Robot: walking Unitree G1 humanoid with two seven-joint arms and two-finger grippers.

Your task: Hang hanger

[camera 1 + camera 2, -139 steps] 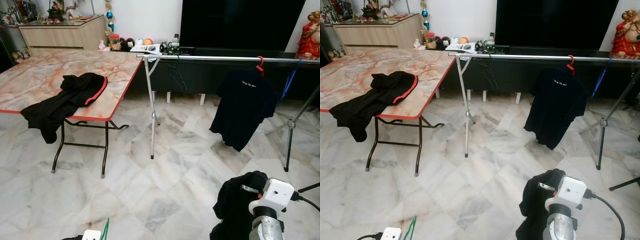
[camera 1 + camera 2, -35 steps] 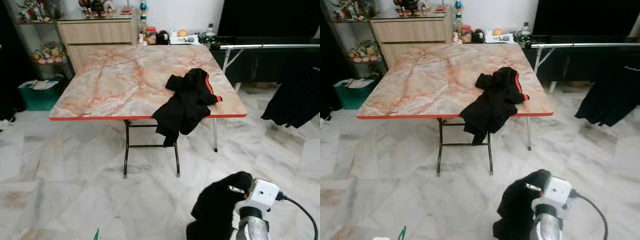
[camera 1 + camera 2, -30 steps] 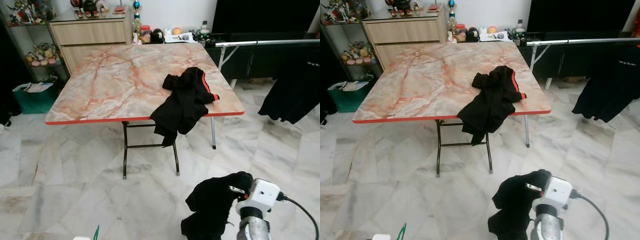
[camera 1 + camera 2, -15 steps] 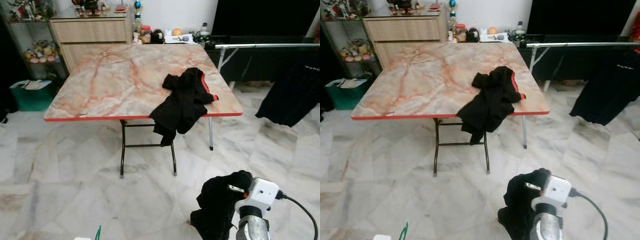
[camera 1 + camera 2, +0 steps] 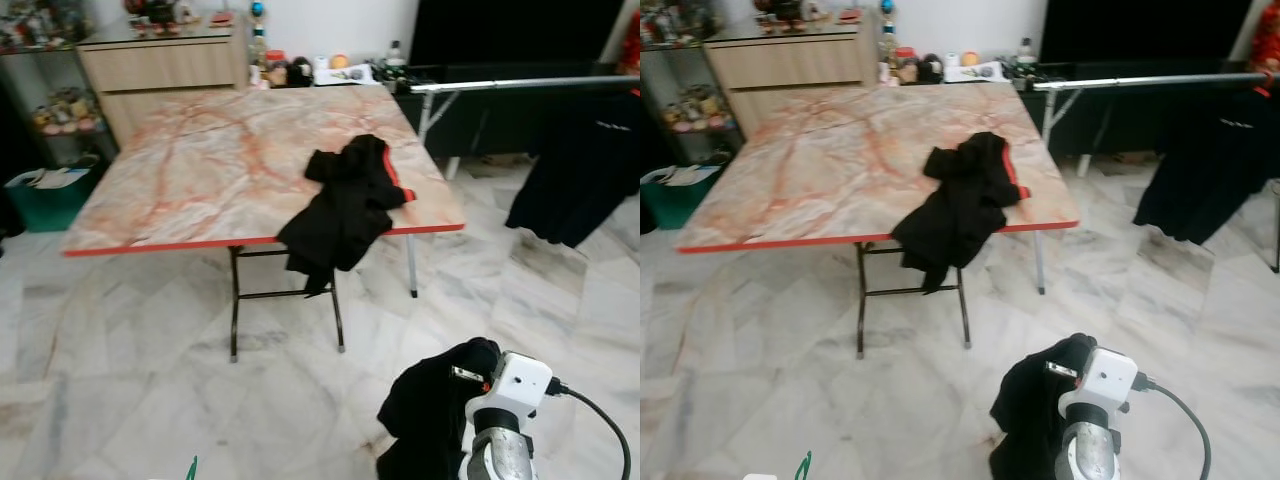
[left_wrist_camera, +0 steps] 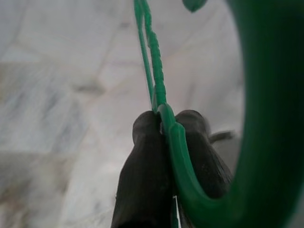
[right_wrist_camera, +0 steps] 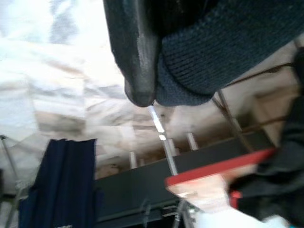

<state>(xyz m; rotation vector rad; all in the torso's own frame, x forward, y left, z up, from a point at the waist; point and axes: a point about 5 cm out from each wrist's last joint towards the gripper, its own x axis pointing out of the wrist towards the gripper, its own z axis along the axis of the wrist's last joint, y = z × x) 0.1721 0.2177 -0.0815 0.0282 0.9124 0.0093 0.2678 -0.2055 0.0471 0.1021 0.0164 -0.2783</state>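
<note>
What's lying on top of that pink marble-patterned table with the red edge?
A crumpled black garment with red trim lies near the marble-patterned table's front right edge, partly drooping over it. Whatever sits beneath the cloth is hidden.

Folding table [image 5: 200, 170] with a pink-veined marble-look top, red edging and dark metal legs — standing on pale marble floor tiles [image 5: 130, 360]. On the top, near the right front corner, a crumpled black garment [image 5: 345, 205] with red trim, partly draped over the front edge. Behind, against the wall, a low wooden sideboard [image 5: 165, 60] — small ornaments along its top.
</note>
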